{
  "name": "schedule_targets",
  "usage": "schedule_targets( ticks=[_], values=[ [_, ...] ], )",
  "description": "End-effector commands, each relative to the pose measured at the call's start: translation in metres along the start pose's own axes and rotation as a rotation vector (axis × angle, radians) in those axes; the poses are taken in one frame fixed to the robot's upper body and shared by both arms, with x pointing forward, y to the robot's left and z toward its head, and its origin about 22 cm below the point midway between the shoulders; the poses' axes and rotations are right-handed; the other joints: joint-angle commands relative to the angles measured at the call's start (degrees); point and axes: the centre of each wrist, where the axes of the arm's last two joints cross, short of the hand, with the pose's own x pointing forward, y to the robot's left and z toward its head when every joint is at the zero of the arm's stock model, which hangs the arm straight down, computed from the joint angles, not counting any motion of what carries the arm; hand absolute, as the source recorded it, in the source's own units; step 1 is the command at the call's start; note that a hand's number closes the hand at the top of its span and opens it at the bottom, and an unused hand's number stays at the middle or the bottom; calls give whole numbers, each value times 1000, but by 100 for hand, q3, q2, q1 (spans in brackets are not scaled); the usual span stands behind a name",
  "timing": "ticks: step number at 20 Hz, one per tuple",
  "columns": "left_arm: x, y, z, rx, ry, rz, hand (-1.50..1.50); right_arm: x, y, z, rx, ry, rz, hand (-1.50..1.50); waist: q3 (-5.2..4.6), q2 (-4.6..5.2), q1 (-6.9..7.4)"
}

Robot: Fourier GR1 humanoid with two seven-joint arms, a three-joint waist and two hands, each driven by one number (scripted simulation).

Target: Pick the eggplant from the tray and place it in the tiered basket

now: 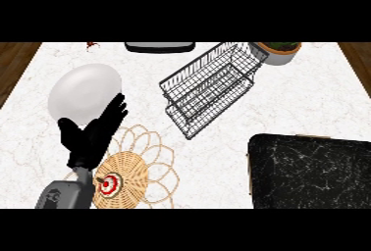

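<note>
Only one tiered basket (210, 88), one tray (311, 171).

Wire basket (210, 86) centre-back, tray (311, 171) front-R (plate (83, 90) far L)

White marbled counter (290, 98), black white-veined tray (311, 171), dark wire basket (210, 86), white plate (83, 90), tan woven mat (134, 171)

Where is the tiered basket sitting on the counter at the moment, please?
In the head view the tiered basket sits right of centre at the back, beside the potted plant and above the dark tray.
</note>
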Motion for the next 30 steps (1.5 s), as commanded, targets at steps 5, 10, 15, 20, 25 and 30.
schedule_targets(
  ticks=[5,10,15,20,25,30],
  values=[
    [14,-7,-3,-14,3,-4,0,66,-18,-43,-23,-64,55,150,0,12,54],
    [3,7,-9,-18,3,0,0,99,-33,-88,-7,-45,93,150,-4,27,96],
    [-2,-12,-15,-21,5,7,0,114,5,-133,10,-11,5,150,-3,26,73],
    [8,3,-17,-26,-9,-6,0,135,40,-178,-9,19,-27,150,-2,36,109],
    [4,-5,0,-42,-9,6,0,147,81,-210,15,12,-46,150,0,28,151],
    [13,-1,-7,-30,1,-5,0,148,132,-234,53,-1,-91,150,1,34,138]
  ],
)
